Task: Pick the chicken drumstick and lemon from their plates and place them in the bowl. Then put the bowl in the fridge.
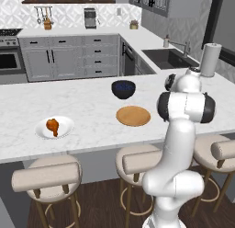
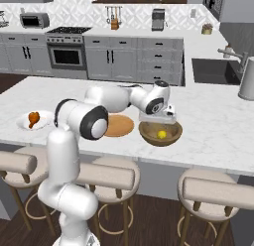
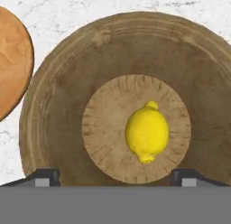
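The lemon (image 3: 146, 132) lies loose on the floor of the wooden bowl (image 3: 58, 105), right of its middle. My gripper (image 3: 116, 178) hangs straight above the bowl (image 2: 171, 137), open, with nothing between its fingertips (image 3: 45, 177). From the right base view the lemon (image 2: 161, 134) shows inside the bowl, just under the gripper (image 2: 158, 121). The chicken drumstick (image 1: 53, 126) rests on the white plate (image 1: 41, 132) at the counter's left. The wooden plate (image 1: 133, 116) lies bare beside the bowl's left. The fridge is out of view.
A dark glossy bowl (image 1: 123, 88) stands behind the wooden plate. A sink (image 1: 170, 58) and a paper towel roll (image 1: 210, 59) are at the far right. Stools (image 1: 46, 176) line the counter's near edge.
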